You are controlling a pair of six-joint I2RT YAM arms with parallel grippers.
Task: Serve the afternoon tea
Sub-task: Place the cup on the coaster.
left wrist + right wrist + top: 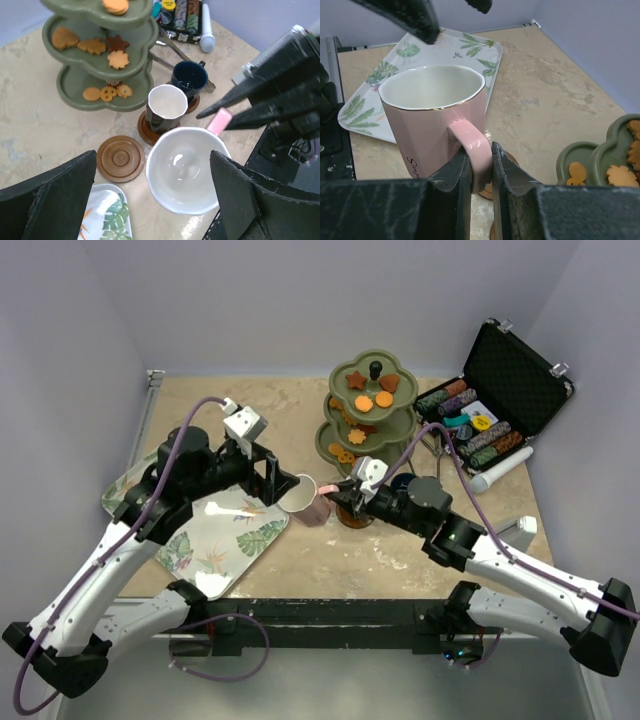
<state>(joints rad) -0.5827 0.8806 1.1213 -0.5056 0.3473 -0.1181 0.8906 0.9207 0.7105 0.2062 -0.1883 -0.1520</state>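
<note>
Pink cup (430, 115) clamped at handle by right claw (481, 167); left claw (150, 195) spread wide apart, cup flanked.

Bright, even light falls from above, and shadows are kept soft. Glare is seen inside the pinkish-white cup (185, 170), toward six o'clock in the left wrist view. The right gripper (481, 156) is rendered slightly blurred at two o'clock.
</note>
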